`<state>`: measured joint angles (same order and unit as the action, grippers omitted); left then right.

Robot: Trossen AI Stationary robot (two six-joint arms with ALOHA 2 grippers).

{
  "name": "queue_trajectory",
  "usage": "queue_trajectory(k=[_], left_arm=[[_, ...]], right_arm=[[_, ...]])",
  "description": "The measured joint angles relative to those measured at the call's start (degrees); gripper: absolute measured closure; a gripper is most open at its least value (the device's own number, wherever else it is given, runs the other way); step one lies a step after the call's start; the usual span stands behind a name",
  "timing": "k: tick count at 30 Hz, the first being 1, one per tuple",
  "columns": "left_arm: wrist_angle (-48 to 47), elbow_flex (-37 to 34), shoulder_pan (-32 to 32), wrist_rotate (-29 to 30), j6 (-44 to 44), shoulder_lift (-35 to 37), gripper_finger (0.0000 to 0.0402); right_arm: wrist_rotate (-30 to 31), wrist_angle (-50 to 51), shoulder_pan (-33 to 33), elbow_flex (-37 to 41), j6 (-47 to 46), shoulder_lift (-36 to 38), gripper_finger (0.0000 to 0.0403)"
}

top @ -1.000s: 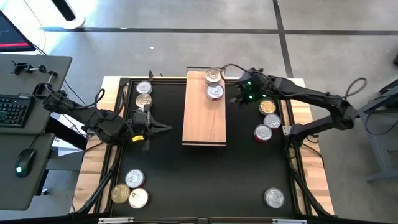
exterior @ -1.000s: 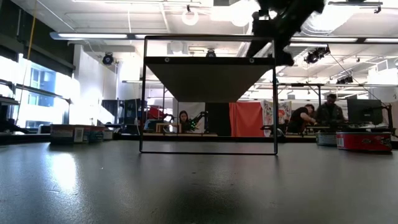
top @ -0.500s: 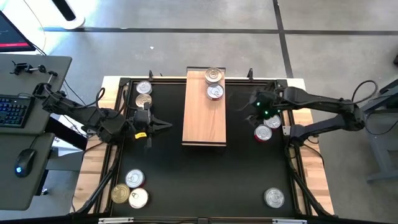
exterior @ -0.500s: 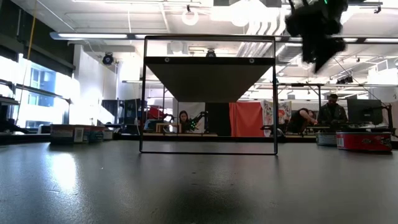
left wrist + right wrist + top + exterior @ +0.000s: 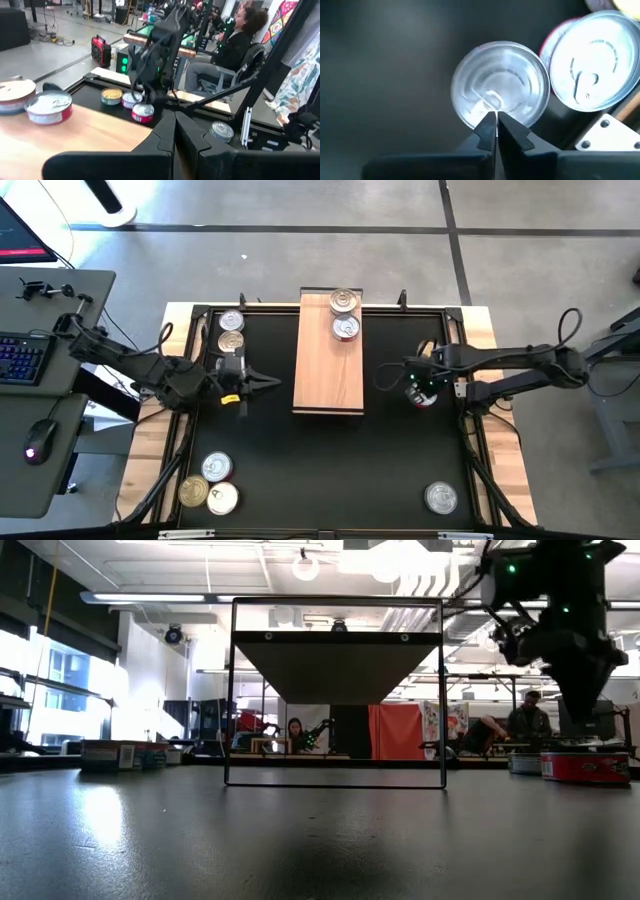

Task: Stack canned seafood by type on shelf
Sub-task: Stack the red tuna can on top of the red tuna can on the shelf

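The shelf, a light wooden board, lies in the middle of the black table. Two tins stand on its far end. My right gripper is shut and points down over a silver-lidded, red-sided tin on the table right of the shelf. A second silver tin stands close beside it. My left gripper is shut and hovers level, left of the shelf, touching nothing. My right gripper comes from above, with its shut fingertips over the tin's lid beside the pull tab. I cannot tell whether they touch the lid. The tin stands flat on the table.
Two tins stand at the far left. Three tins are at the near left and one is at the near right. A gold tin and a silver one sit behind the right arm. People sit beyond the table.
My right gripper has gone from beside the shelf's far end toward the table's right and near edges. It has come down and tipped from slanting to pointing straight down over the tins on the right.
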<state>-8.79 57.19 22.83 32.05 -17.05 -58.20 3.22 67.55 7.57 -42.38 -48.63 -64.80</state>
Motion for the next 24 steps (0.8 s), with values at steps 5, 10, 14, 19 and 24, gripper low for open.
queue_trajectory(k=[5,10,14,19,24], left_arm=[[6.2,0.0,-0.6,0.0,2.6,-5.2,0.0401],[10.5,0.0,-1.1,-3.0,1.1,-10.5,0.0401],[12.2,0.0,-0.6,-6.7,-4.0,-13.2,0.0401],[12.1,0.0,3.0,-9.8,-6.8,-14.0,0.0401],[12.0,0.0,8.5,-9.8,-6.9,-13.7,0.0401]], right_arm=[[5.1,-2.1,0.1,4.1,-2.9,0.0,0.0402],[7.8,-4.6,0.0,5.5,-2.4,-0.1,0.0402],[8.5,-8.4,0.0,7.4,-0.6,-0.1,0.0403],[7.3,-10.5,-2.0,10.0,-4.4,0.0,0.0403],[4.1,-10.2,-9.2,9.8,-14.1,0.0,0.0403]])
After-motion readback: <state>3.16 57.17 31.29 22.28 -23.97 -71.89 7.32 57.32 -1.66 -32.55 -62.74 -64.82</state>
